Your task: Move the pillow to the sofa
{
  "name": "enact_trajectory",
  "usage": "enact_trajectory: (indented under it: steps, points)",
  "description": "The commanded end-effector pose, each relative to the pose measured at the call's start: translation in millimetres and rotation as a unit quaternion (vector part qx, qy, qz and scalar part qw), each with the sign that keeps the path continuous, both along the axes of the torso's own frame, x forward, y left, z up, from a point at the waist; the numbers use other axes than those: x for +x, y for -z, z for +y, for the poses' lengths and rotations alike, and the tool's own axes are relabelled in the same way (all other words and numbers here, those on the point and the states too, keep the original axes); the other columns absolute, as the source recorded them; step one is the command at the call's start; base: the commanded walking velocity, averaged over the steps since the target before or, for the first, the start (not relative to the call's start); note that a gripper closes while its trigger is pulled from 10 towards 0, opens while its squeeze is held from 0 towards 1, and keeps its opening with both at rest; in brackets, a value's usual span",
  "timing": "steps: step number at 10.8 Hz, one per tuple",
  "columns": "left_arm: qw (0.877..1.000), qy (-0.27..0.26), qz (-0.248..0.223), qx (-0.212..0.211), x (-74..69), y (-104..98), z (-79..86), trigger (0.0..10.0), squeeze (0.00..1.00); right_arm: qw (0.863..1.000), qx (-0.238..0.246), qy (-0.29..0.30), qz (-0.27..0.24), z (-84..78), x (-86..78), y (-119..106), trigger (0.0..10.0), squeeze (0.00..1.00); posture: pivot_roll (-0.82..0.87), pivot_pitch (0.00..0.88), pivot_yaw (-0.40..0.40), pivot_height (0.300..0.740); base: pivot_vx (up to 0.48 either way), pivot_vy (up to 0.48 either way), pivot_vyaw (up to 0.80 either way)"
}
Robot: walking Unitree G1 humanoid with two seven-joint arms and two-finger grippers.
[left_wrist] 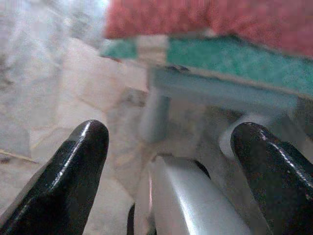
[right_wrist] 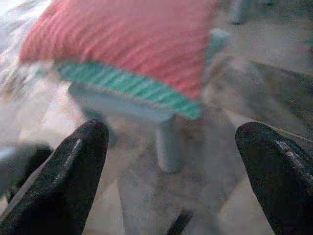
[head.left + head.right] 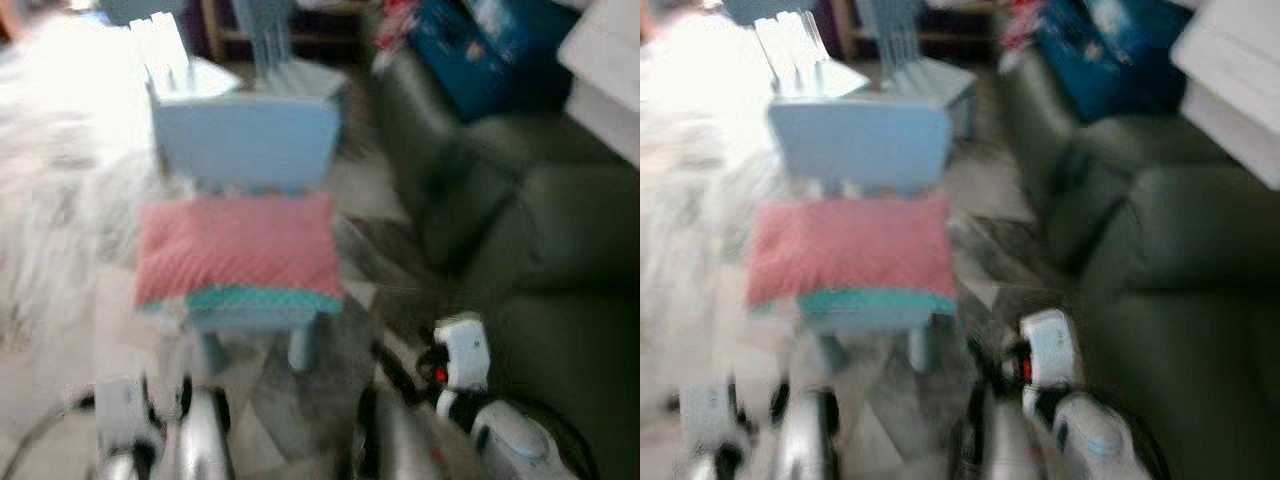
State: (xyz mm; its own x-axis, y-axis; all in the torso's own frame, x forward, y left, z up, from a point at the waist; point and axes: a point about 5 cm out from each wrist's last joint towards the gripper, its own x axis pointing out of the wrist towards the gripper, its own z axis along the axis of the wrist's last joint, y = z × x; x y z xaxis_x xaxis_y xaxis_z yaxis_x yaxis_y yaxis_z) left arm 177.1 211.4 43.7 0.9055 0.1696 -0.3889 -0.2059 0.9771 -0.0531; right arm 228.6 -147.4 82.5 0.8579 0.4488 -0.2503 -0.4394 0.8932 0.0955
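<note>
Lying flat on one small pale-blue wooden chair [image 3: 250, 150], one red rectangular pillow with teal edge [image 3: 238, 248] runs nine-to-three; dark green sofa [image 3: 540, 250] at three o'clock. Left tool [image 1: 171, 166] and right tool [image 2: 171, 171] both gape wide, empty.

A small light-blue chair [image 3: 250, 150] stands on a pale marbled floor [image 3: 60, 230], and a second blue chair [image 3: 290, 60] stands behind it, both blurred. A blue bag [image 3: 480, 50] and a white slab-like thing [image 3: 605, 70] lie at the right, too blurred to identify.
</note>
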Motion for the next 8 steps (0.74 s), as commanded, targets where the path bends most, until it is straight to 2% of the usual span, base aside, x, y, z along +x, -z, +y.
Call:
enact_trajectory:
  steps: [1,5,8]
  points:
    - [0.999,-0.009,0.04,-0.003,-12.4,13.6,0.2,10.0,0.0,1.0,-0.001,0.001,-0.001,-0.1,-0.4,-0.7,10.0,0.0,-0.07,0.217,-0.066,0.52,0.0,0.0,0.0]
    - [0.999,-0.012,0.04,0.001,-12.6,13.8,1.1,10.0,0.0,1.0,-0.002,0.0,-0.001,0.4,1.8,-0.5,10.0,0.0,-0.07,0.218,-0.067,0.448,0.0,0.0,0.0]
    - [0.999,-0.022,0.037,0.02,-10.8,12.7,6.6,10.0,0.0,1.0,-0.001,-0.001,-0.003,1.8,4.3,0.7,10.0,0.0,-0.07,0.214,-0.065,0.394,0.0,0.0,0.0]
